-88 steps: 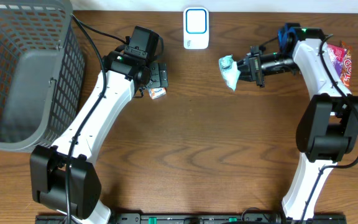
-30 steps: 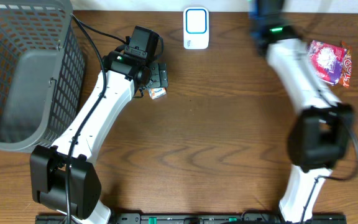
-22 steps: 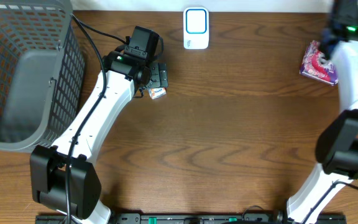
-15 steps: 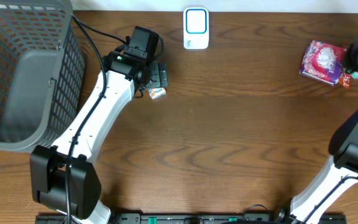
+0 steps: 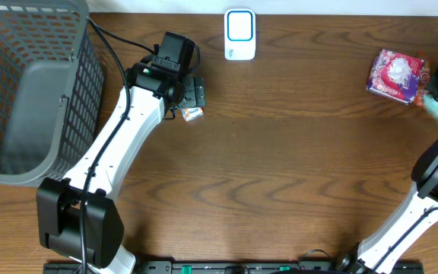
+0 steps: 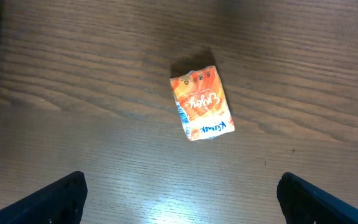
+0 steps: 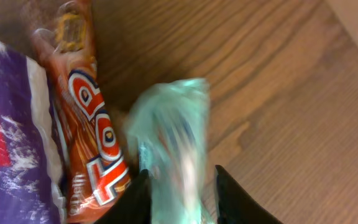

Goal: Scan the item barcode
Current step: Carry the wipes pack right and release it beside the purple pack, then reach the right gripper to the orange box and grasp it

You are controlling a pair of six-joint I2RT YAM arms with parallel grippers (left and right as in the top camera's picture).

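A: Packet of teal crinkly plastic (image 7: 169, 143), blurred in the right gripper (image 7: 180, 186) beside the purple foil pouch (image 5: 394, 74); gripped or released, I cannot tell.

B: Left gripper (image 6: 182, 196) gapes over the small orange sachet (image 6: 201, 102). Teal one has left the white box scanner (image 5: 239, 34): scanned, probably.

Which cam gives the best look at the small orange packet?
Left wrist. The orange packet lies flat on the wood, whole and uncovered, near the middle of the frame, with its print in view. Overhead shows only a small part of it, peeking out at the edge of the left gripper. The right wrist view doesn't show it.
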